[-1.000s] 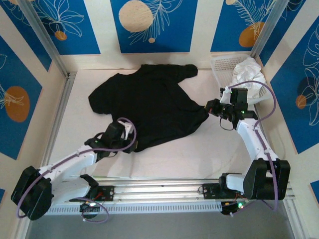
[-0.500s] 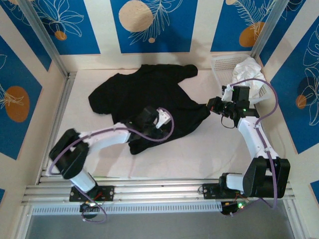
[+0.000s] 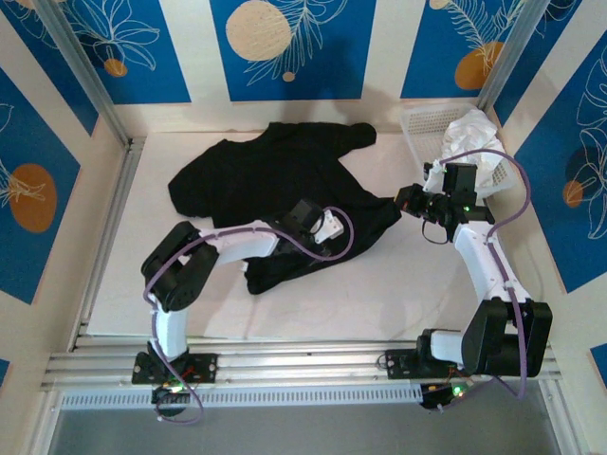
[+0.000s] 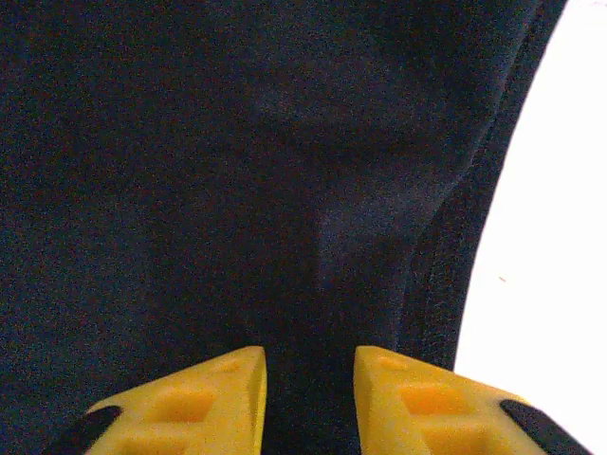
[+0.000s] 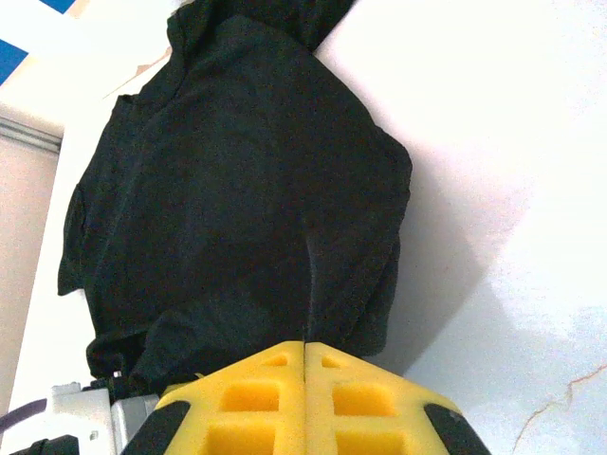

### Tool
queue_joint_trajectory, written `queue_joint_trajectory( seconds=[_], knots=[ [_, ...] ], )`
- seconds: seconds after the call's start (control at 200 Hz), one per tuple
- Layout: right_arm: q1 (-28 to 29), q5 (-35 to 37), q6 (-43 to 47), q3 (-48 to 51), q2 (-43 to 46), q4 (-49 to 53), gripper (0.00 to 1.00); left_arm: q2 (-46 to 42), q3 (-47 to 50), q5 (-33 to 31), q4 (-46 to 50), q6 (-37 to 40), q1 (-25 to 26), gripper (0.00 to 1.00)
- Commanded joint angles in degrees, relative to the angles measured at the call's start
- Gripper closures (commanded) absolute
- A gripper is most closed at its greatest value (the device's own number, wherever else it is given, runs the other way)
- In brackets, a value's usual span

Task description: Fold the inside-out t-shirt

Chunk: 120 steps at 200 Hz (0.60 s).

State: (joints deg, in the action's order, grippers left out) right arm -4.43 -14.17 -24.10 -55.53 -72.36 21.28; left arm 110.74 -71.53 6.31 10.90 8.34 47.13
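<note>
So, the right pincer (image 5: 304,349) first: its yellow fingers are pressed flat together with a pinch of the black soft cloth t-shirt (image 5: 228,190) caught in the seam, and a tight crease runs away from the tips. From overhead that right pincer (image 3: 403,201) has the shirt's nearest corner, and the rest of the garment (image 3: 275,175) spreads away from it across the middle of the table, rumpled, with one sleeve poking toward the back wall.

The left pincer (image 4: 310,365) sits right on top of the shirt (image 4: 237,171). Its yellow fingers are a little apart with dark cloth in the gap and a raised fold leading off from it. I honestly can't tell if it's biting the cloth or just resting on it. A hem and bare table lie just off to its right side.

Around both, the plain white tabletop (image 3: 398,284) is flat and matte. Behind the right pincer there's a white plastic basket (image 3: 417,123) with a crumpled white cloth (image 3: 469,128) in it. The walls are cream with blue panels with white leaf drawings and orange circles (image 3: 294,47), plus an aluminium rail (image 3: 303,365) along the near edge.

Arm poses: the left arm goes up from its base, bends hard at the elbow, and the forearm runs sideways to the left pincer (image 3: 318,227) over the shirt's near edge. The right arm reaches far forward, with its wrist turned inward toward the shirt.
</note>
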Motion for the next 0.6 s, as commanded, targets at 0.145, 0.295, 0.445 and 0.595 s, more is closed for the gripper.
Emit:
queue_joint_trajectory(
  seconds=[0.145,0.295,0.445,0.595],
  knots=[
    [-0.2,0.4,0.1,-2.1,-0.6,0.3,1.0,-3.1,-0.9,6.4,0.8,-2.7,-2.0,1.0],
    [1.4,3.2,0.5,-1.3,-1.8,0.2,1.0,-10.0,3.8,11.8,-5.6,-8.7,-3.4,1.0],
    [2.0,5.4,1.7,-1.7,-3.9,0.9,1.0,-14.2,7.6,14.8,-10.6,-14.2,-6.2,1.0],
    [2.3,5.8,2.2,-2.3,-5.1,1.3,1.0,-15.4,8.5,13.0,-9.4,-12.2,-6.5,1.0]
  ],
)
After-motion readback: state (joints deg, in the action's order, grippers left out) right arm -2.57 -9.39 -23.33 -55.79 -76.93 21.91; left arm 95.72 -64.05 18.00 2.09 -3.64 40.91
